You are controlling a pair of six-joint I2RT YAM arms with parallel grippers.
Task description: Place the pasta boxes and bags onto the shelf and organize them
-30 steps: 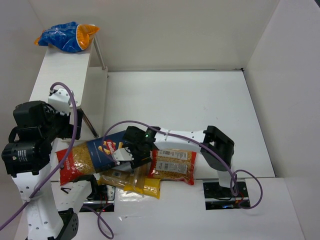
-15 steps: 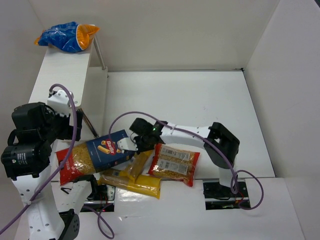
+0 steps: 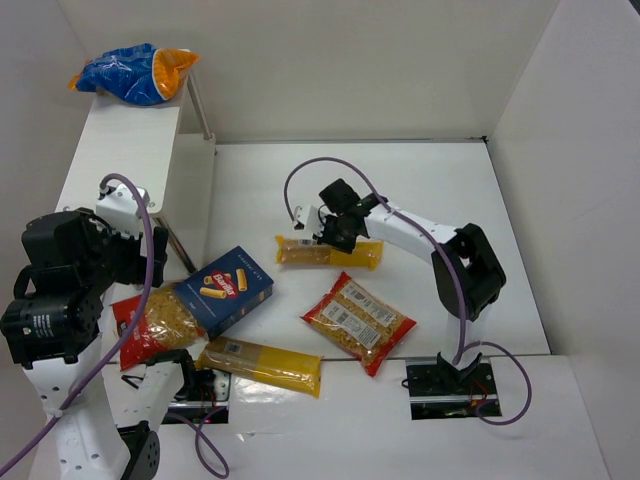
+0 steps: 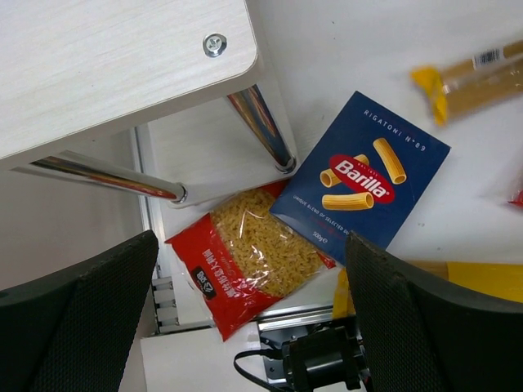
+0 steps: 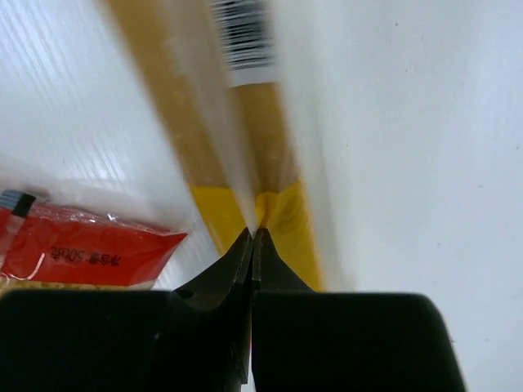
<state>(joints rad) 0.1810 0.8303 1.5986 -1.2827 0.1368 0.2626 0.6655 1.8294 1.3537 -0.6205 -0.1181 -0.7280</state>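
My right gripper (image 3: 334,233) is shut on the middle of a long narrow yellow pack (image 3: 326,252), pinching its seam (image 5: 255,233) over the middle of the table. My left gripper (image 4: 253,327) is open and empty. It hangs beside the white shelf (image 4: 106,65), above a red-trimmed pack (image 4: 253,261) and the blue pasta box (image 4: 359,189). The box (image 3: 233,290) lies partly on that red pack (image 3: 150,325). A second red pack (image 3: 360,322) and another yellow pack (image 3: 262,362) lie near the arm bases. A blue-and-orange pack (image 3: 135,72) rests on the shelf's (image 3: 120,150) far end.
The shelf's metal legs (image 4: 261,122) stand just left of the box. White walls enclose the table at the back and right. The arm base plates (image 3: 450,385) and purple cables (image 3: 300,180) run along the near edge.
The right gripper shut on a yellow pack in the pile and carried it away to mid-table. The right red pack slid and turned, and the blue box shifted. The left arm stayed put.
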